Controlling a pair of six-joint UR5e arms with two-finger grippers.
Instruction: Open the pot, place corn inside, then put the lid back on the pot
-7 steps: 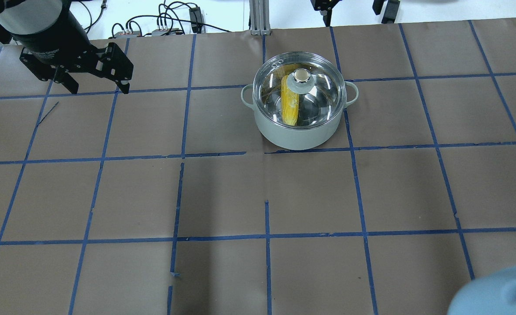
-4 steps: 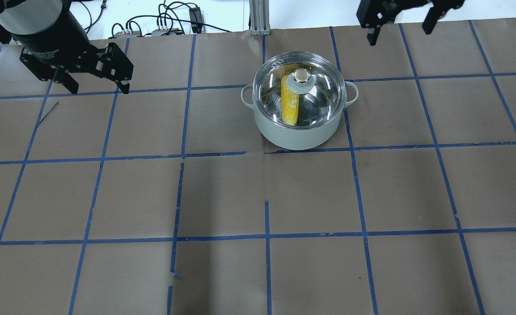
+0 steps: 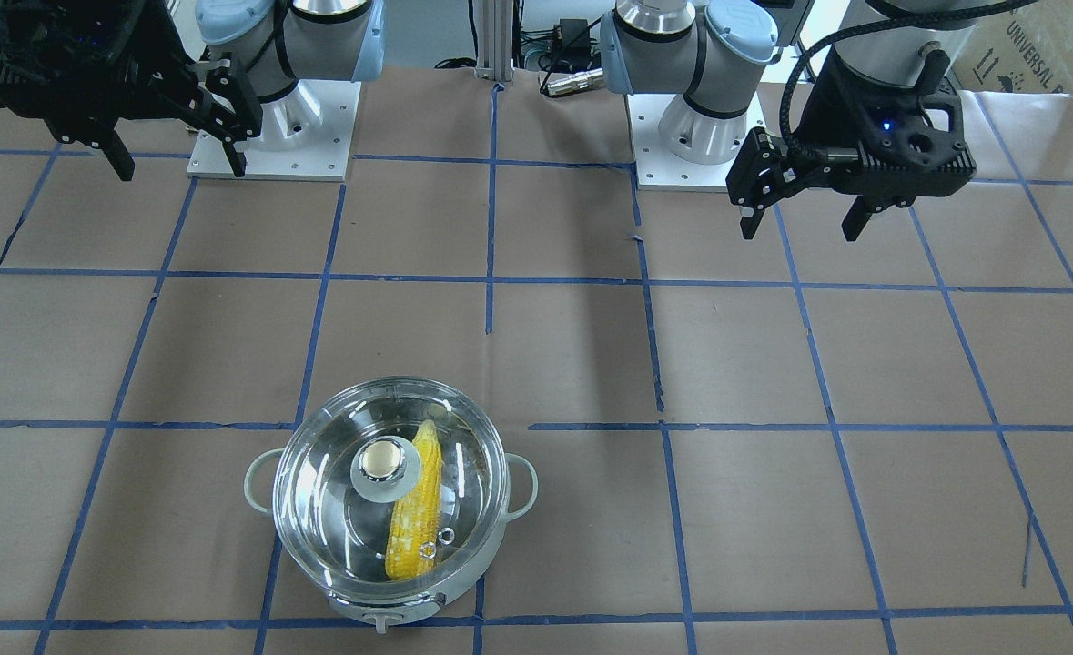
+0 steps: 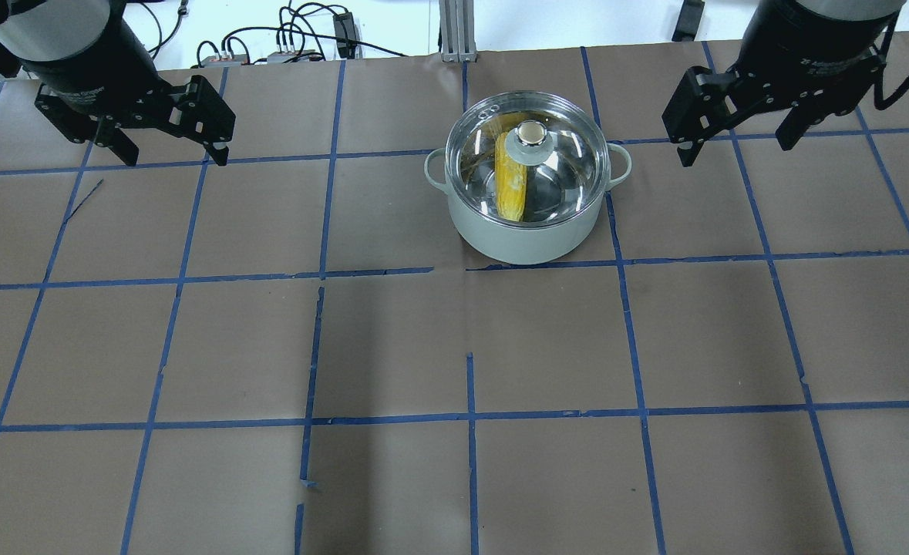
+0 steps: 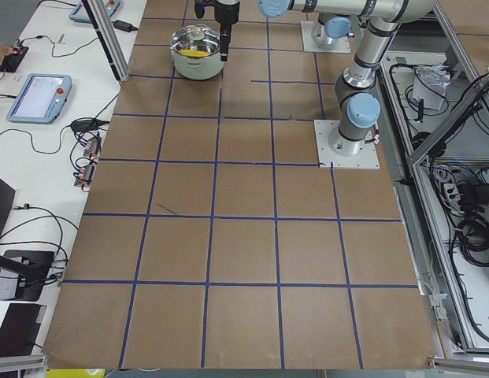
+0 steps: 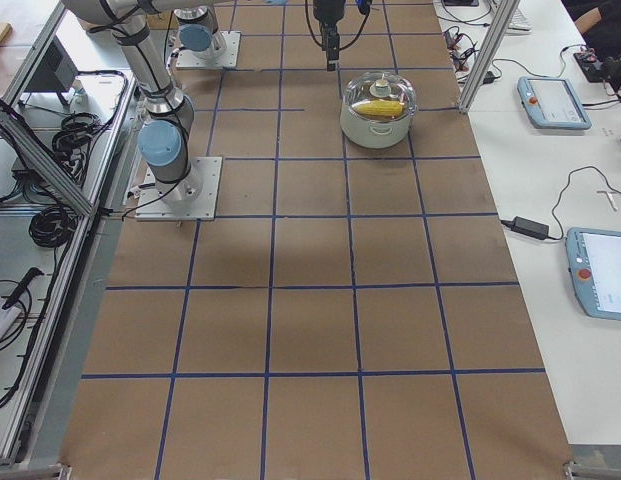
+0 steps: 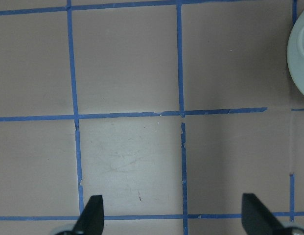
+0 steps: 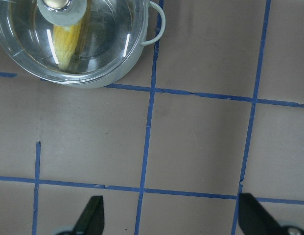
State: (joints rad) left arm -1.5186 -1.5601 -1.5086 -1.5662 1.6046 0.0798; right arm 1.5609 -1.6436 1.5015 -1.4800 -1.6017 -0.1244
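The pale mint pot [image 4: 527, 235] stands on the brown paper at the far middle of the table. The clear glass lid [image 4: 558, 166] sits on it, knob up. The yellow corn [image 4: 510, 185] lies inside, seen through the glass. The pot [image 3: 409, 605], lid [image 3: 336, 496] and corn [image 3: 413, 518] also show in the front view. My left gripper [image 4: 175, 158] is open and empty, far left of the pot. My right gripper [image 4: 735, 150] is open and empty, to the right of the pot. The right wrist view shows the pot [image 8: 117, 73] at its top left.
Cables and power boxes [image 4: 284, 46] and an aluminium post [image 4: 454, 31] lie past the table's far edge. The two arm bases [image 3: 272, 136] stand at the robot's side. Blue tape lines cross the brown paper [image 4: 469, 347].
My right gripper has come in from the far edge and moved right and nearer, to beside the pot's right side. The left gripper, pot, lid and corn have not moved.
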